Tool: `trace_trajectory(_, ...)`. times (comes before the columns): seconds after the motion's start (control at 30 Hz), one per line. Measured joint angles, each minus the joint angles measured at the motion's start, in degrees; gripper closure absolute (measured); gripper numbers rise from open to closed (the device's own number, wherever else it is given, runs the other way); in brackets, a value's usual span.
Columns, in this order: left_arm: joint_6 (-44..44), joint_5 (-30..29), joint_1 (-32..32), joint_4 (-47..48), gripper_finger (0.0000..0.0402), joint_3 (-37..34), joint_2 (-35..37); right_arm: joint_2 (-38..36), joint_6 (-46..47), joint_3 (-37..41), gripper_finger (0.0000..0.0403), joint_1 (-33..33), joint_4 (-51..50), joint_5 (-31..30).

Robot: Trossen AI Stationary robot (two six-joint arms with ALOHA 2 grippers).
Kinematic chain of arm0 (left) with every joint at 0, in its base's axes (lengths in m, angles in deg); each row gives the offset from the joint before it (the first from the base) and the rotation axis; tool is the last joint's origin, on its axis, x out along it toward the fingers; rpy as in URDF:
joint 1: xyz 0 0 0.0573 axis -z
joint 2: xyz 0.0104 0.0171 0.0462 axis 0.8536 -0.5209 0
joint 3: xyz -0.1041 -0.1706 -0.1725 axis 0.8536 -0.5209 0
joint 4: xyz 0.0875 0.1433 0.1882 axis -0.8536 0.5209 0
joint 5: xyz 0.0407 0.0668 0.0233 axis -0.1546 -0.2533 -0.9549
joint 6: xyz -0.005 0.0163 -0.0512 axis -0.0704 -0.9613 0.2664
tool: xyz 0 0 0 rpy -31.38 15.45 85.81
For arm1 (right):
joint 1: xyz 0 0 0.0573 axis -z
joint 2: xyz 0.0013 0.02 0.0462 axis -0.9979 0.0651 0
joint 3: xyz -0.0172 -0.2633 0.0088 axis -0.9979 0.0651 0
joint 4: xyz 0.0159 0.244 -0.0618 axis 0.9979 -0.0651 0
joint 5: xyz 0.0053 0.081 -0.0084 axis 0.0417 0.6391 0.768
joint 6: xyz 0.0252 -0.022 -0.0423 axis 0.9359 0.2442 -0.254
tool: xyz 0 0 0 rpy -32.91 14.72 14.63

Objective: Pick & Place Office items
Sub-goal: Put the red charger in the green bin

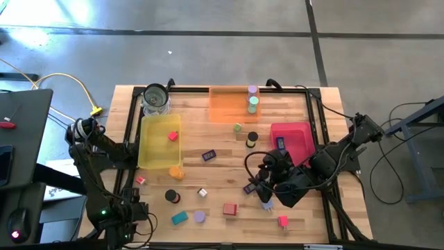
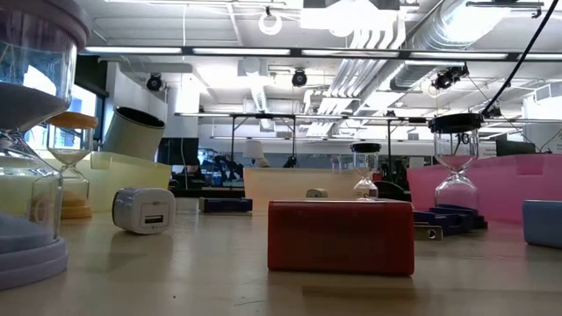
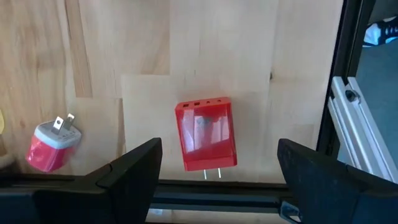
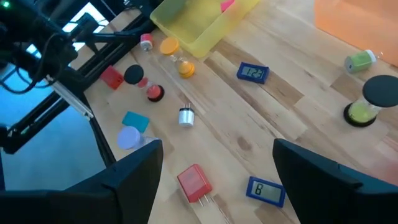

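The office items are seen scattered loose across the wooden table [image 1: 222, 182], presumably so that they can be sorted into the yellow tray [image 1: 158, 142], the orange tray [image 1: 229, 104] and the pink tray [image 1: 295, 142]; a few pieces already lie inside these. The right end effector [image 1: 267, 184] is held with fingers spread wide and empty above the middle of the table, apparently poised over a small digital clock [image 4: 266, 190] whose display reads "8". The left end effector [image 3: 217, 168], parked at its near corner, is likewise wide and empty, above a red plug adapter [image 3: 206, 142]. No brand names can be read.
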Motion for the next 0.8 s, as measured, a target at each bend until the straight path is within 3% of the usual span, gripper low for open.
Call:
trace_trajectory(0.5, -0.91, -1.64, -0.12, -8.4, 0.009, -5.82, -0.04, 0.0, -2.39, 0.0, 0.011, -0.33, 0.56, -0.09)
trace_trajectory(0.8, -0.33, 0.34, -0.11, -12.99, 0.009, -11.17, -0.04, 0.0, -2.39, 0.0, 0.011, -0.33, 0.7, -0.12)
